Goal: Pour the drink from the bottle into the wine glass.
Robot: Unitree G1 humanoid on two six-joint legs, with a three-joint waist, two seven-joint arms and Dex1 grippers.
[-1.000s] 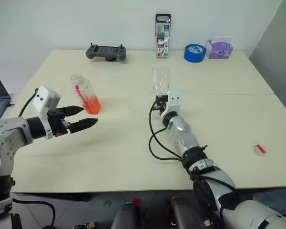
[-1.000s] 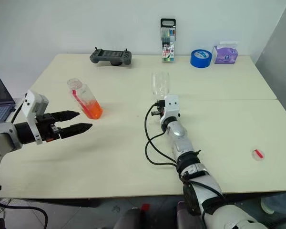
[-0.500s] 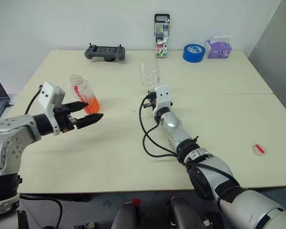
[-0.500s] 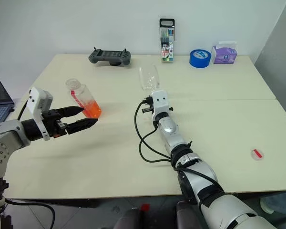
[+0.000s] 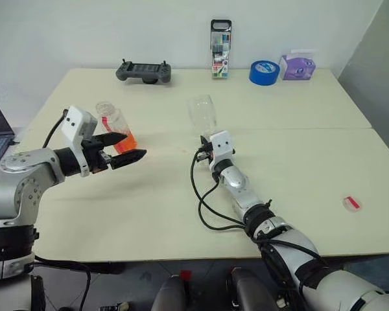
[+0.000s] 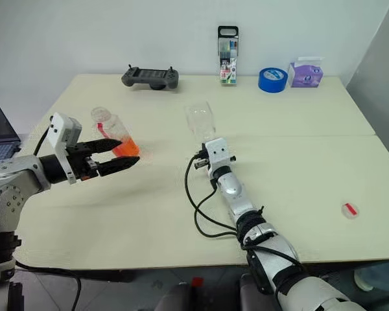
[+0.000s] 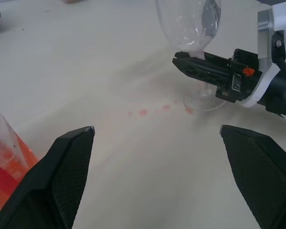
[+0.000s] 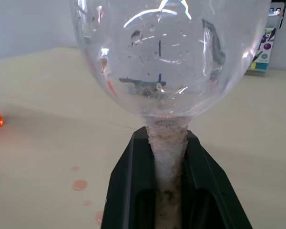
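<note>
table [image 5: 181, 214]: pale cream top, with a seam running across the right half
back edge: grey game controller [image 5: 143, 70], tall marker-pen case [image 5: 221, 57] standing upright, blue tape roll [image 5: 265, 71], purple tissue box [image 5: 297, 66]
left side: bottle [image 5: 115, 127] with orange drink [image 5: 124, 142] in the bottom
middle: little orange drips [image 7: 155, 110]
right side: small red-and-white cap [image 5: 353, 203], well apart from everything else

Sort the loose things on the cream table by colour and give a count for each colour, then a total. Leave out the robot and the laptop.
Clear: 3, the wine glass, the bottle with orange drink, the marker-pen case
Blue: 1, tape roll
Purple: 1, tissue pack
Dark grey: 1, game controller
Red and white: 1, cap
Total: 7
</note>
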